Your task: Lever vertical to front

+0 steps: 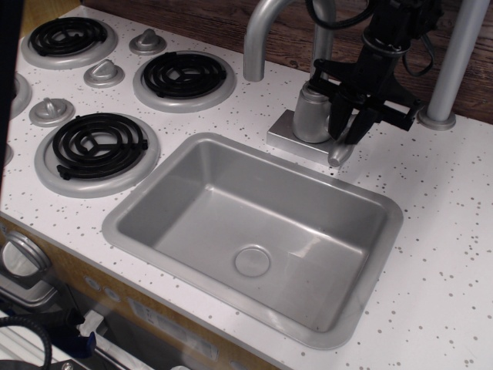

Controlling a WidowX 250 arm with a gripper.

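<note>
So the lever [341, 150] looks basically tipped to the front already — job seems nearly done.

Black gripper [351, 126] sits right beside the faucet body [312, 114], fingers pointing down and straddling the upper part of the lever; the jaws look only a little way apart, and honestly I can't tell if they're pinching it or just resting around it; the lever itself slants down and forward off the side of the faucet, its rounded tip hanging over the base plate [308, 145] near the sink [139, 202] rim; my read is the swing is done or very close — what's left is maybe a last nudge forward, then letting go and lifting clear without dragging the lever back up.
</note>
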